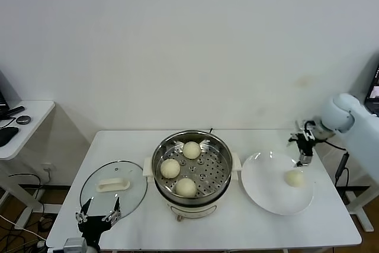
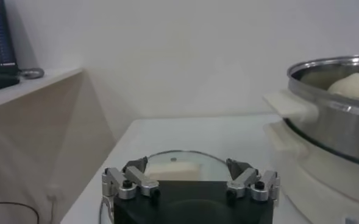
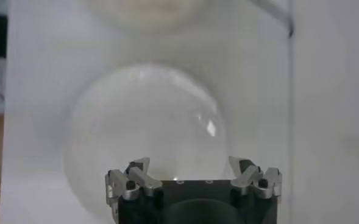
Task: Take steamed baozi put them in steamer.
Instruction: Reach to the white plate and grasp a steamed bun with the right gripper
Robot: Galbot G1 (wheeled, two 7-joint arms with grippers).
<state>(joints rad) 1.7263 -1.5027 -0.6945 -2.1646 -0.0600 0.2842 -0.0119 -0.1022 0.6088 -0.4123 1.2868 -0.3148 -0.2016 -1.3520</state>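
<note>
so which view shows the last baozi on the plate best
The head view: the baozi lies in full sight on the white plate. The right wrist view shows only the plate, with no baozi visible; the left wrist view shows neither.

Cream baozi, white plate

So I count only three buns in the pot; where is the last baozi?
In the head view the last baozi lies alone on the white plate, to the right of the steamer, just below the right pincer.
</note>
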